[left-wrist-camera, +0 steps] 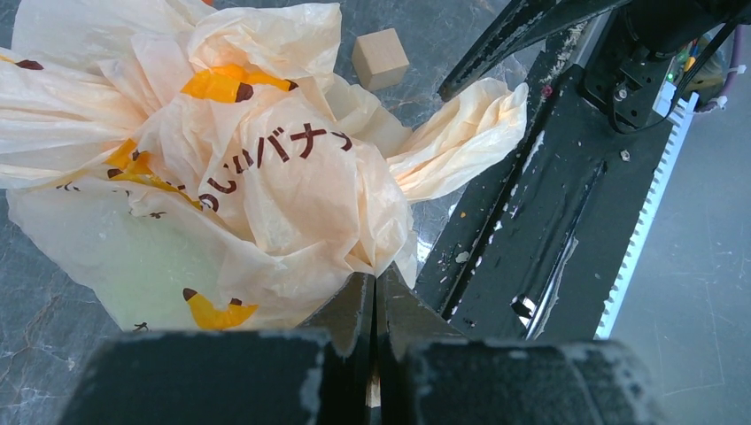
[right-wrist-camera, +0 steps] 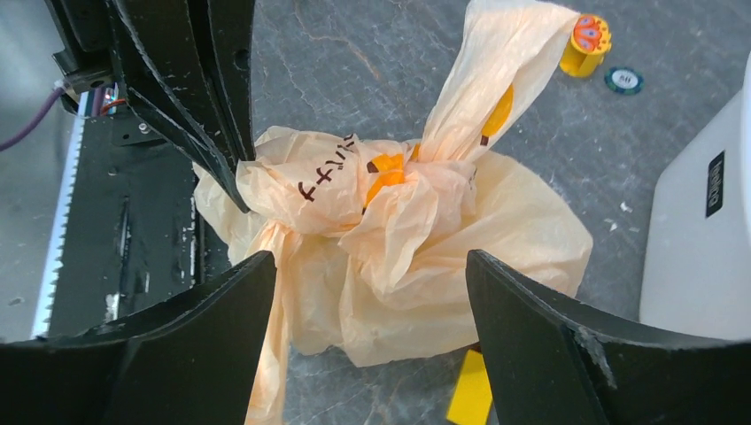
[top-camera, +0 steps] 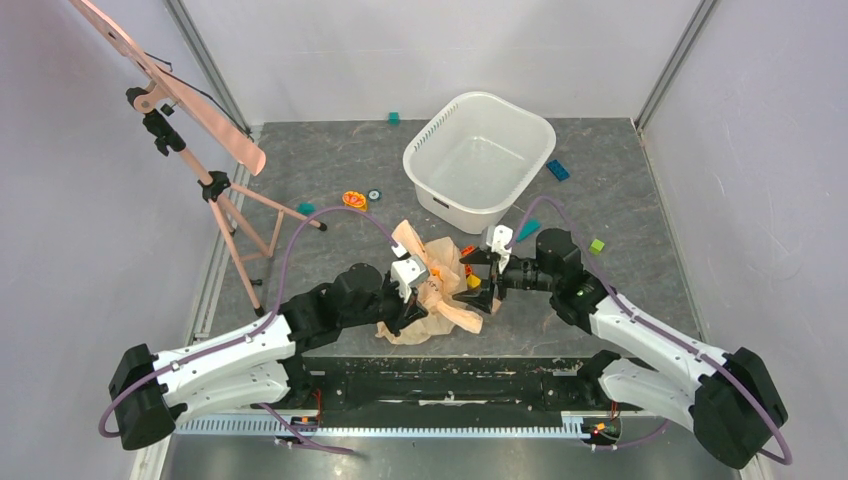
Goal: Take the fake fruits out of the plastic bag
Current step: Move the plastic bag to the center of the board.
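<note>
Thin, crinkly peach-beige plastic bag [right-wrist-camera: 398, 230] printed with yellow bananas lay crumpled on the dark grey table [top-camera: 320, 160] between the two arms, near the front edge.

Left gripper [left-wrist-camera: 376, 285]: fingers pressed together, apparently pinching a fold at the bag's near edge.

Right gripper [right-wrist-camera: 370, 266]: fingers spread wide to either side of the bag, holding nothing.

The fake fruits could not be made out. Judged to be inside the bunched film.

Handling: the bag looked light, limp, slippery and easily torn, and unlikely to keep its shape. The best hold was judged to be the twisted handle strip [right-wrist-camera: 496, 80] or the mouth edge, not the belly. The fruits were likely hard, glossy and prone to rolling.
</note>
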### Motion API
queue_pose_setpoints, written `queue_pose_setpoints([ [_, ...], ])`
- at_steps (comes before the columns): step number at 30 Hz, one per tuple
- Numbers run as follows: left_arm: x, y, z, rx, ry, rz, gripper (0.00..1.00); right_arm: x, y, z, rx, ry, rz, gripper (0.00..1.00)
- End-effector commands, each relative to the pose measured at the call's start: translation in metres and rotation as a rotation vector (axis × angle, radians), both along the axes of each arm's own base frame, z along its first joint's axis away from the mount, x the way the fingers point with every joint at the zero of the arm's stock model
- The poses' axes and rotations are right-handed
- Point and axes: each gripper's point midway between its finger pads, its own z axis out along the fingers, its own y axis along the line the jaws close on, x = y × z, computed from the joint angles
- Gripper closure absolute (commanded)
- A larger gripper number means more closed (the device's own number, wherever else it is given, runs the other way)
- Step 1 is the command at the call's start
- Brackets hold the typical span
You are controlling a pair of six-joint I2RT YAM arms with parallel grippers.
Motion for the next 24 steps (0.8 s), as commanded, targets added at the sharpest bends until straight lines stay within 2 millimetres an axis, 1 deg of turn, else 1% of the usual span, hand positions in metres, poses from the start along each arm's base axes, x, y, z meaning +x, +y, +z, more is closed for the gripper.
queue_pose_setpoints([
  [1,-0.001,-0.006,0.007,-0.017,-0.046,-0.044,0.98,0.008,0.009,0.015,0.025,-0.179,0.064,0.19],
  [2,-0.001,-0.005,0.007,-0.018,-0.046,-0.045,0.98,0.010,0.010,0.016,0.013,-0.192,0.071,0.20],
  [5,-0.002,-0.004,0.007,-0.017,-0.048,-0.048,0.98,0.016,0.014,0.008,-0.042,-0.186,0.095,0.24],
  [10,-0.003,-0.003,0.006,-0.012,-0.050,-0.050,0.98,0.021,0.018,-0.006,-0.118,-0.167,0.143,0.25],
  [14,-0.002,-0.004,0.006,-0.009,-0.050,-0.050,0.98,0.021,0.023,-0.006,-0.106,-0.162,0.173,0.27],
  [17,-0.002,-0.003,0.006,-0.009,-0.050,-0.049,0.98,0.020,0.026,-0.009,-0.103,-0.147,0.194,0.33],
  [22,-0.002,-0.002,0.005,-0.009,-0.049,-0.043,0.98,0.015,0.029,-0.011,-0.089,-0.126,0.231,0.54],
  [23,-0.002,-0.001,0.005,-0.010,-0.050,-0.037,0.98,0.014,0.030,-0.010,-0.085,-0.122,0.233,0.61],
  [24,-0.001,0.000,0.005,-0.008,-0.051,-0.028,0.98,0.015,0.030,-0.009,-0.082,-0.119,0.227,0.71],
])
